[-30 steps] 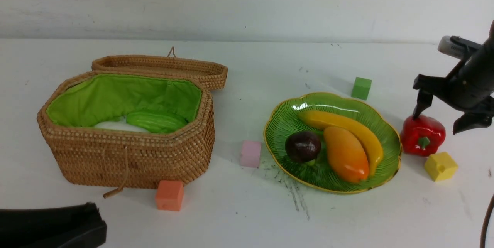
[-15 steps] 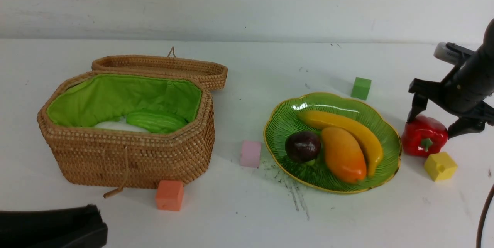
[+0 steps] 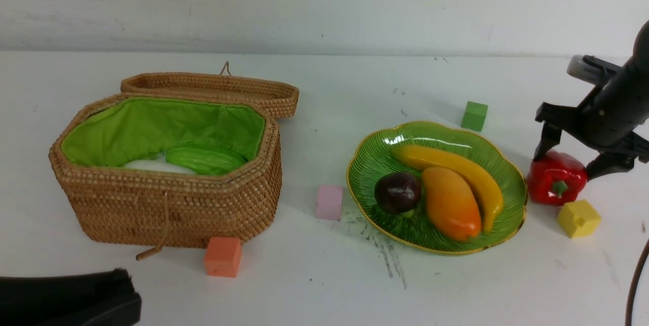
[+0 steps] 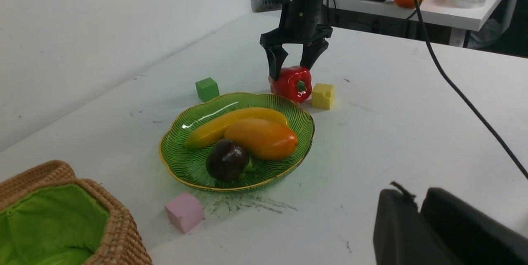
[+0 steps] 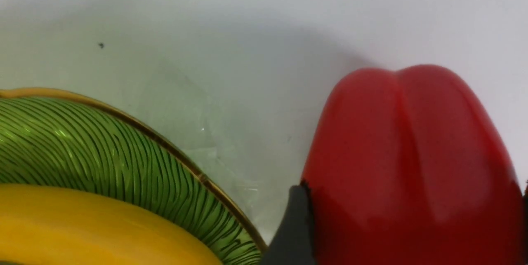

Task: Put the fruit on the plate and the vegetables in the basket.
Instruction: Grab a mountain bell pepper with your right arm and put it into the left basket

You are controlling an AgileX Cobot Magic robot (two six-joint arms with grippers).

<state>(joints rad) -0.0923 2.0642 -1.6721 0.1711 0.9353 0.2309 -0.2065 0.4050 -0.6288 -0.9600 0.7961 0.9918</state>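
Observation:
The green plate (image 3: 375,164) holds the banana (image 3: 456,164), the mango (image 3: 450,203) and the dark mangosteen (image 3: 397,192). Just right of it the red bell pepper (image 3: 556,182) rests on the table. My right gripper (image 3: 566,166) is open and low over the pepper, one finger on each side; one finger (image 5: 288,228) sits against the pepper's (image 5: 412,153) side. The open wicker basket (image 3: 167,204) on the left holds the light-green cucumber (image 3: 205,158) and the white radish (image 3: 154,165). My left gripper (image 4: 416,199) is shut and empty, near the front left edge.
Foam cubes lie about: green (image 3: 474,115) behind the plate, yellow (image 3: 578,218) in front of the pepper, pink (image 3: 329,202) between basket and plate, orange (image 3: 222,256) before the basket. The basket lid (image 3: 213,87) lies open behind it.
My right gripper has come down and slightly left, so its fingers now straddle the pepper. The mango shifted a little left on the plate. The left arm stayed still.

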